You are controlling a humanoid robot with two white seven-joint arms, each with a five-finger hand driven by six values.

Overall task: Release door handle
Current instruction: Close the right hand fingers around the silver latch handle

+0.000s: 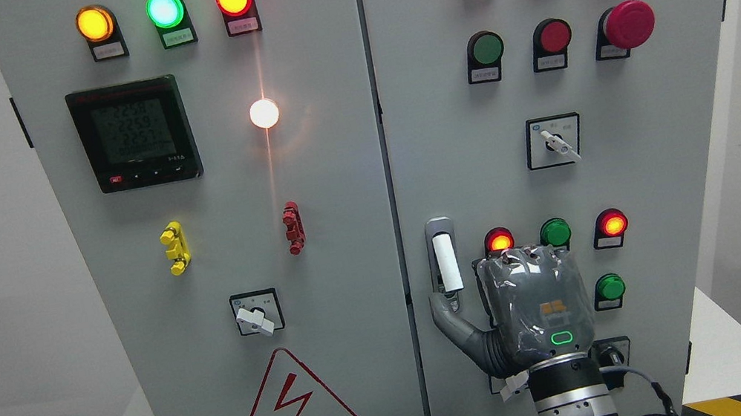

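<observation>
The door handle (447,263), a white lever in a grey recessed plate, stands upright on the left edge of the right cabinet door (674,134). My right hand (533,305) comes up from the bottom edge and hovers just right of and below the handle, its back toward the camera. Its thumb (451,319) stretches up and left, with the tip at the bottom of the handle plate. The other fingers point at the door to the right of the handle, none wrapped around the lever. The whole lever shows uncovered. My left arm is out of view.
Lit red (499,241), unlit green (555,232) and lit red (613,224) lamps sit just above the hand, with a green one (609,287) at its right. A rotary switch (553,141) is higher up. The left door (346,242) carries a meter (134,134), clips and a warning triangle (300,415).
</observation>
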